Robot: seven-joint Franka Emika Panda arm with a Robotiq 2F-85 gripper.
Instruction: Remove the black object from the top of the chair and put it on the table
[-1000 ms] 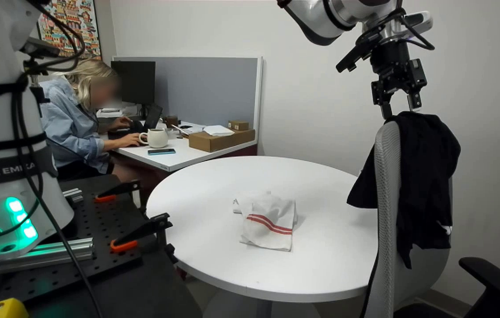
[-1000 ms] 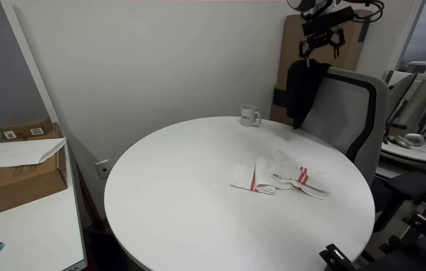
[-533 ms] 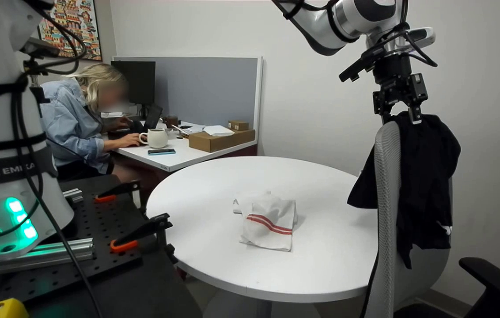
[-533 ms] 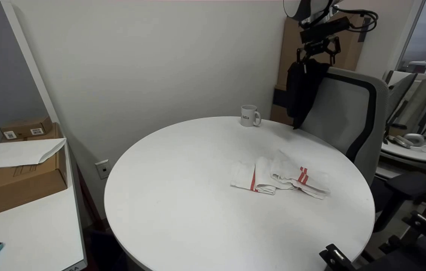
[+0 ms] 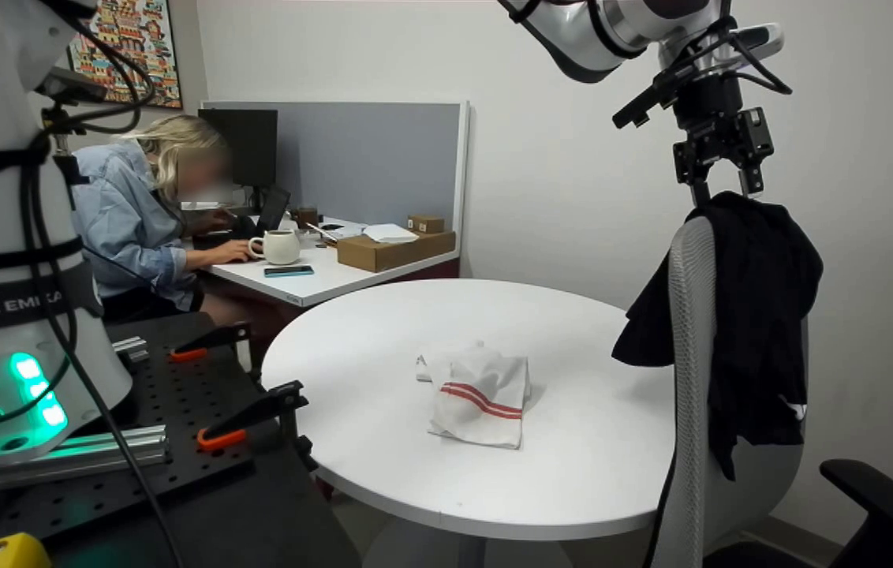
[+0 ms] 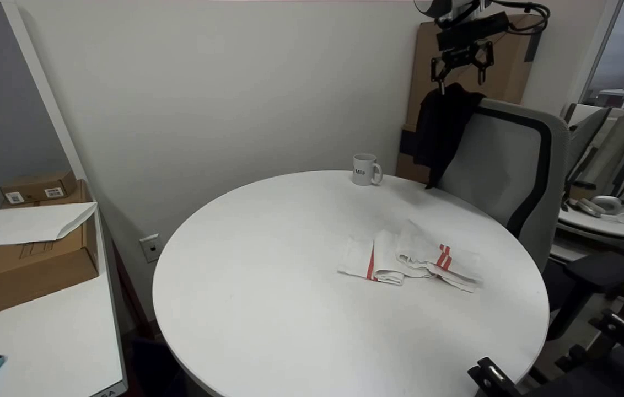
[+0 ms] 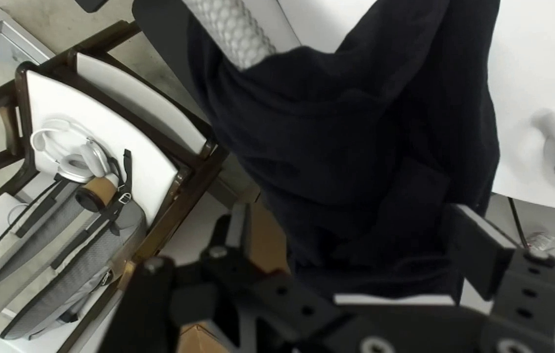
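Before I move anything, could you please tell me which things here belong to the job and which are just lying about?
For the job:
black garment to move
chair it hangs over
round table it goes on

Just lying about:
striped cloth
mug on the round table
phone
cardboard boxes
backpack
headphones

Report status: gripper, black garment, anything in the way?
Gripper open, no grip yet. Black garment draped over chair. Striped cloth and white mug on table, possibly in the way.
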